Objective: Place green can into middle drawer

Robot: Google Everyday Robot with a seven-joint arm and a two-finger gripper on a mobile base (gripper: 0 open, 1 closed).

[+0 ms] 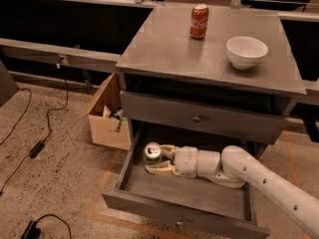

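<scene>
Dim, warm (jaws in shadowed drawer (199, 194)).

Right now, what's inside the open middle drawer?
Inside the middle drawer: the gripper, shut on the green can, near the back left. Otherwise bare grey floor. The floor beneath can and arm is covered.

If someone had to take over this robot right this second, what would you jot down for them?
Gripper: shut on the green can, inside the open middle drawer near its left rear corner.
Done: can carried into the drawer.
Left: set it on the drawer floor, let go, draw the arm out.
Whether the can touches the floor yet is unclear.
</scene>
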